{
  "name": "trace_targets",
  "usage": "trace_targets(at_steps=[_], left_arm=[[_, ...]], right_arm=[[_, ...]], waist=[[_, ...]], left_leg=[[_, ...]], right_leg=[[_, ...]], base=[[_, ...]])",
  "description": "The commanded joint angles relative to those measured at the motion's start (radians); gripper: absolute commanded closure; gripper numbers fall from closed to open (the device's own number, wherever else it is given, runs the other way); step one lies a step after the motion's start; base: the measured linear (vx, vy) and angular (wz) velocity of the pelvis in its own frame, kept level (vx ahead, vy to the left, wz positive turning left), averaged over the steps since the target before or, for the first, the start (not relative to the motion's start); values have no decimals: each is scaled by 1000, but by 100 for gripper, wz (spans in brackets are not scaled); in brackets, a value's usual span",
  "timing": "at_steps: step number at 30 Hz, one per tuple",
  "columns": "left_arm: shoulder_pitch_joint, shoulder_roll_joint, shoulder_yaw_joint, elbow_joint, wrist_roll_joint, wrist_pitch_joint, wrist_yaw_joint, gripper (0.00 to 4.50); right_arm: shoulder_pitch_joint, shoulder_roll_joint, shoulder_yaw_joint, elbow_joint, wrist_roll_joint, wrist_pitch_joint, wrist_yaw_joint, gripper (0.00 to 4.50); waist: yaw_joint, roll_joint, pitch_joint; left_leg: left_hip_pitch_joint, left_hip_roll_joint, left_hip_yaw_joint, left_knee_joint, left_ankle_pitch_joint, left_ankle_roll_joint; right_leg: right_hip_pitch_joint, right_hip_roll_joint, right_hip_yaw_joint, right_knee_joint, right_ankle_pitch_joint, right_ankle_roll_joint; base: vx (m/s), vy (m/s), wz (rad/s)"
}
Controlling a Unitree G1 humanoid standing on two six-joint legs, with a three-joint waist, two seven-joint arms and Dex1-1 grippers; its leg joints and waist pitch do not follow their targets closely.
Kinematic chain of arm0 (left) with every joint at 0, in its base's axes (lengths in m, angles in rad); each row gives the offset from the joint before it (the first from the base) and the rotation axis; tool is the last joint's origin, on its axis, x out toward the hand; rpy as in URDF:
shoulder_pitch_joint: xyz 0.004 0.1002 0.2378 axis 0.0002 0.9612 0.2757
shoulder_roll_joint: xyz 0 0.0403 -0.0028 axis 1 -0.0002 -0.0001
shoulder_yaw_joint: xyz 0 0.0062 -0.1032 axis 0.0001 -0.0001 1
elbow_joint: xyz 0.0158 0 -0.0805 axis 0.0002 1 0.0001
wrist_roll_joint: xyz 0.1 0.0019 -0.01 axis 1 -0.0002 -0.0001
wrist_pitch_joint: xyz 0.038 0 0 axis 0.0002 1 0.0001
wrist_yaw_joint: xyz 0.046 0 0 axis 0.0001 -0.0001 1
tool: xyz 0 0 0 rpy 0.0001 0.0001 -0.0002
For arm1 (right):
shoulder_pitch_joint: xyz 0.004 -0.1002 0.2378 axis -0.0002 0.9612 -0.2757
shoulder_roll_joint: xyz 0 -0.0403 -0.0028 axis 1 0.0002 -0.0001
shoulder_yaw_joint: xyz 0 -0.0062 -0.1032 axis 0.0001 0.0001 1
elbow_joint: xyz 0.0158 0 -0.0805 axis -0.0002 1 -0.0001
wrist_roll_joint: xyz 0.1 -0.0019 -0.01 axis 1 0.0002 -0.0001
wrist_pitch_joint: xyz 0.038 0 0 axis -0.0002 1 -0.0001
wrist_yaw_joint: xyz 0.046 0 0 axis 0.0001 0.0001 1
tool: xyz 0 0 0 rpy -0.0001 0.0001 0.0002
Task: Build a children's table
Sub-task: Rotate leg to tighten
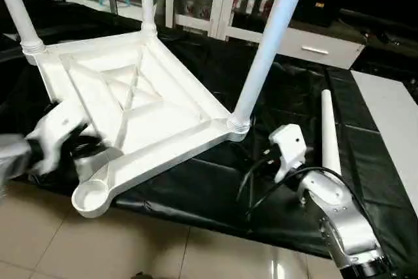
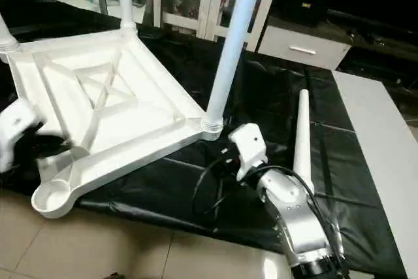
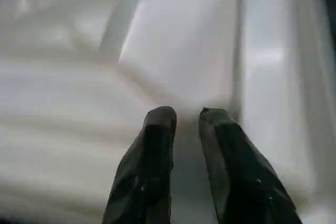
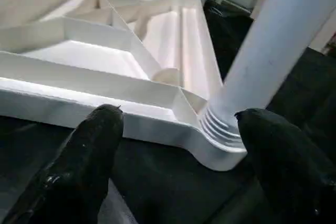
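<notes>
my left gripper has its black fingers a narrow gap apart, nothing between the tips. my left arm comes in from the left. my right gripper is spread wide and empty, its silver forearm angled up from the bottom right.

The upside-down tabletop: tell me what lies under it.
Under the tabletop lies the black cover of the work surface, with the tabletop's near empty socket overhanging the tiled floor. What lies beneath its middle is hidden.
</notes>
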Motion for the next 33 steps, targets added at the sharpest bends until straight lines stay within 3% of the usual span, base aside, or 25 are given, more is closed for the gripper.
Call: trace_targets(at_steps=[1, 6, 11, 13, 15, 18, 19, 22, 25, 28, 33], left_arm=[[-10, 12, 5, -17, -14, 11, 0, 337], [3, 56, -31, -7, -1, 29, 14, 337], [-28, 33, -27, 25, 43, 35, 60, 337], [-78, 27, -1, 47, 39, 92, 120, 337], [-124, 50, -3, 110, 102, 122, 221, 337], [-164, 52, 6, 182, 172, 135, 334, 337], [-164, 52, 6, 182, 172, 135, 334, 337], [-128, 93, -72, 203, 217, 150, 269, 337], [-44, 93, -129, 109, 153, 170, 162, 337], [-36, 88, -150, 96, 152, 181, 163, 337], [-15, 85, -207, 45, 176, 221, 139, 337]], right_arm=[[-10, -12, -16, -16, 12, 11, 10, 66], [-8, -19, -12, -28, 13, 21, 24, 66], [-14, -19, -16, -30, 12, 23, 29, 66], [-19, -28, -13, -28, 10, 24, 37, 66], [-19, -36, -12, -28, 5, 29, 47, 66], [-17, -44, -5, -26, -7, 31, 55, 66], [-17, -44, -5, -26, -7, 31, 55, 66], [-10, -61, 26, -29, -27, 38, 79, 66], [-4, -64, 42, -37, -32, 45, 91, 66], [-3, -62, 45, -37, -35, 44, 89, 66], [0, -54, 54, -42, -44, 44, 84, 66]], waist=[[0, 35, -49], [-7, 33, -51], [-6, 36, -55], [0, 39, -58], [1, 37, -58], [2, 36, -56], [2, 34, -55], [4, 36, -59], [4, 39, -59], [10, 43, -61], [17, 40, -52]], left_leg=[[20, 28, -12, -77, -347, -51], [18, 28, -13, -75, -338, -40], [18, 28, -11, -72, -297, -40], [21, 27, -10, -69, -282, -44], [20, 25, -10, -67, -283, -43], [18, 25, -13, -67, -293, -40], [19, 25, -14, -68, -306, -42], [19, 27, -15, -66, -276, -39], [19, 30, -14, -68, -265, -39], [25, 28, -8, -64, -268, -38], [26, 30, -15, -72, -360, -48]], right_leg=[[29, -72, 48, -75, -253, -140], [27, -68, 49, -74, -258, -137], [29, -64, 48, -66, -178, -155], [30, -64, 46, -60, -137, -166], [32, -62, 45, -58, -133, -166], [35, -65, 45, -64, -180, -146], [34, -67, 45, -68, -209, -139], [34, -68, 46, -64, -177, -144], [32, -68, 47, -59, -133, -163], [27, -64, 46, -57, -83, -189], [27, -71, 47, -73, -250, -154]], base=[[0, 0, 0], [0, 0, 0], [0, 0, 0], [0, 0, 0], [0, 0, 0], [0, 0, 0], [0, 0, 0], [0, 0, 0], [0, 0, 0], [0, 0, 0], [0, 0, 0]])
